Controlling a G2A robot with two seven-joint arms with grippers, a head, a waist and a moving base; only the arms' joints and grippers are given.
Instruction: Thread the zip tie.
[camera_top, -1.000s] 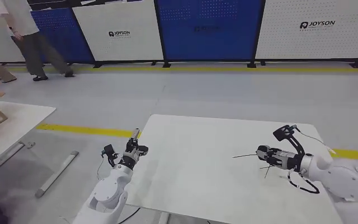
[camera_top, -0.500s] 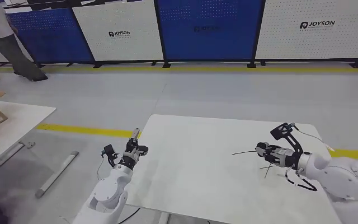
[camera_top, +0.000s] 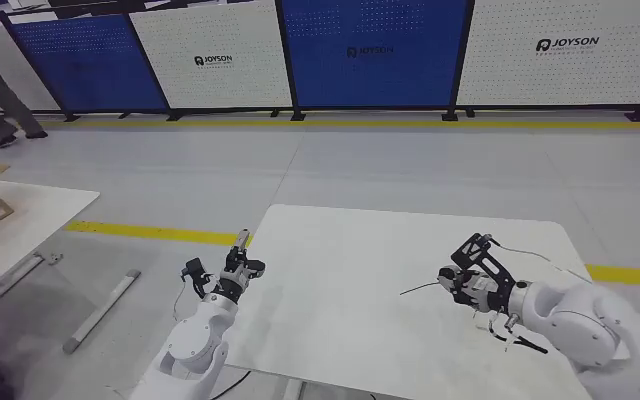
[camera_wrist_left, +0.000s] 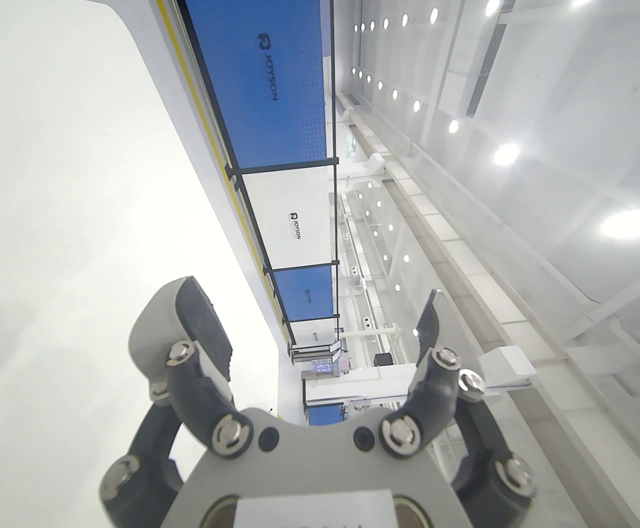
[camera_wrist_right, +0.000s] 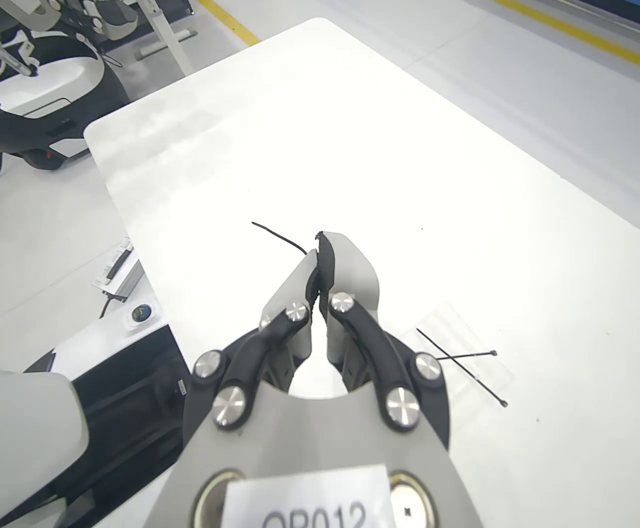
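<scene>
Since the earlier frames the right end effector (camera_top: 447, 283) has been carried inward over the desk (camera_top: 340, 300); it is clamped on a black zip tie (camera_wrist_right: 280, 236), which is held above the desk with its thin tail jutting out, seemingly gripped near the head. Two further zip ties (camera_wrist_right: 457, 362) are seen lying crossed on the desk beside that arm; the left end effector (camera_wrist_left: 320, 320) is held at the desk's left edge, fingers spread apart.

The flat white table (camera_top: 330, 260) was smooth, faintly glossy. The thin black zip tie (camera_wrist_right: 280, 237) seemed matt plastic. At the table's four o'clock lay a clear shiny film (camera_wrist_right: 450, 325). The left gripper's (camera_wrist_left: 314, 290) black pads (camera_wrist_left: 202, 320) were ribbed, rubbery.
</scene>
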